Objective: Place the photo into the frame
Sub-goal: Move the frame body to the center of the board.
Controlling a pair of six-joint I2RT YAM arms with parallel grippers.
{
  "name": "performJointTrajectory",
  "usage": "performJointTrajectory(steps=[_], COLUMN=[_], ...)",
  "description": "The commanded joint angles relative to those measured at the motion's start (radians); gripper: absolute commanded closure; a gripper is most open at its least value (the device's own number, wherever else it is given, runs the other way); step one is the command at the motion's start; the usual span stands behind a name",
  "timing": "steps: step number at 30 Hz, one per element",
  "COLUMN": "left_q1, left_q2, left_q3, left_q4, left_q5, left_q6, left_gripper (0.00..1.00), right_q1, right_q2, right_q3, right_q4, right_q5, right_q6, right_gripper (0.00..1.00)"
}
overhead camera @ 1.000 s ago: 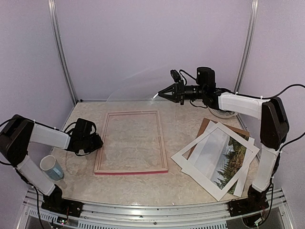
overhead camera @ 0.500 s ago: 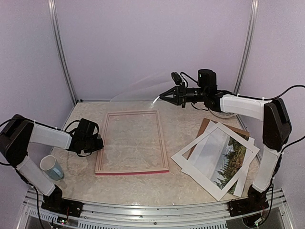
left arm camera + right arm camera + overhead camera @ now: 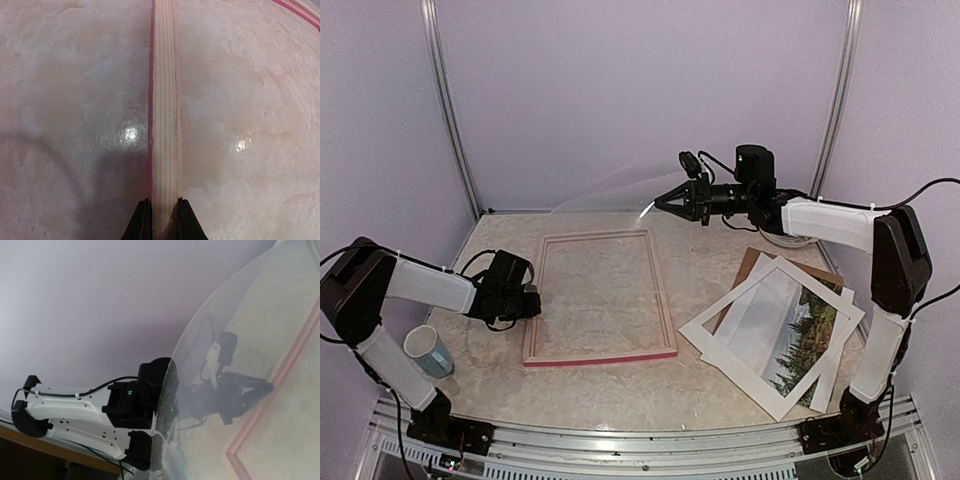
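The frame lies pale wood side up mid-table, its pink-red edge showing along the near rail. My left gripper is low at the frame's left rail. In the left wrist view the fingers press both sides of that rail, so it is shut on it. My right gripper hangs above the frame's far edge, shut on a clear sheet that curves up to the left. The photo lies at the right under a white mat.
A brown backing board sticks out from under the mat pile. A blue and white cup stands near the left arm's base. A white round object sits at the back right. Enclosure posts rise at both back corners.
My left gripper has closed on the frame's left rail and slid it slightly to the right. The right gripper with the clear sheet shifted a little right, then held still.
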Motion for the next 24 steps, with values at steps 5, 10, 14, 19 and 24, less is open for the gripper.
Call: performJointTrajectory(steps=[5,10,14,19,24], left_q1=[-0.037,-0.057,-0.078,-0.101,-0.102], left_q2=[-0.005,-0.051,-0.082,-0.108,-0.213], left_q3=[-0.019,-0.035,-0.043,-0.061,-0.095], left_q4=[-0.029,-0.046,-0.052,-0.079,-0.077], left_q5=[0.020,0.030,0.016,0.011,0.010], left_q6=[0.016,0.033,0.030,-0.001,-0.040], left_gripper=[0.95,0.95,0.95,0.87,0.67], right_q1=[-0.019,-0.029,-0.039,-0.043,-0.042], right_q2=[-0.039,-0.046,-0.046,-0.043,-0.030], right_q3=[0.026,0.011,-0.007,-0.016,0.000], right_q4=[0.032,0.046,0.066,0.087,0.106], right_q5=[-0.037,-0.046,-0.056,-0.062,-0.068], right_q6=[-0.016,-0.017,-0.012,-0.004,0.001], right_gripper=[0.99,0.99,0.99,0.99,0.99])
